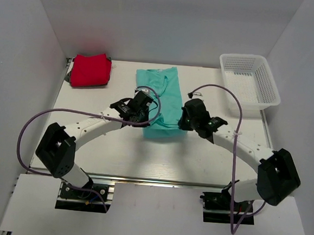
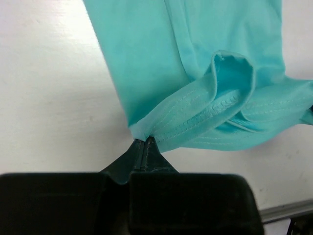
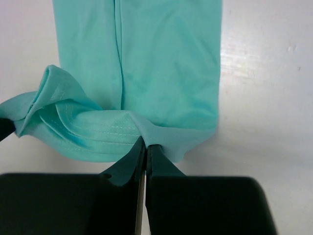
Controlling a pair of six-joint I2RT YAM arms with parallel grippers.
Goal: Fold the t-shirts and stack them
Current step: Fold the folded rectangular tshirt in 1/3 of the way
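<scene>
The left gripper [image 2: 145, 143] has its black jaws pressed fully together on the near left corner of the hem of the soft teal cloth t-shirt [image 2: 161, 68], and the right gripper [image 3: 145, 145] is likewise clamped tight on the near right corner, each with only a thin bite of cloth at the very fingertips. Between the two pinches the hem is bunched and puckered into a loose loop, not stretched flat. Beyond it the garment lies as a narrow strip down the middle of the white table [image 1: 116, 152], collar end away from the arms. The step in hand looks like the cross fold, bringing the hem up onto the shoulders. To do it well, both corners should rise together at equal height and spread slightly apart to pull the slack out. They should then travel straight toward the collar, so the edges land square. With so shallow a grip, a jerk could slip the cloth free. The bright red cloth t-shirt [image 1: 90, 70] sits folded at the far left corner, the likely stacking spot, and the white plastic mesh basket [image 1: 250, 77] stands at the far right
</scene>
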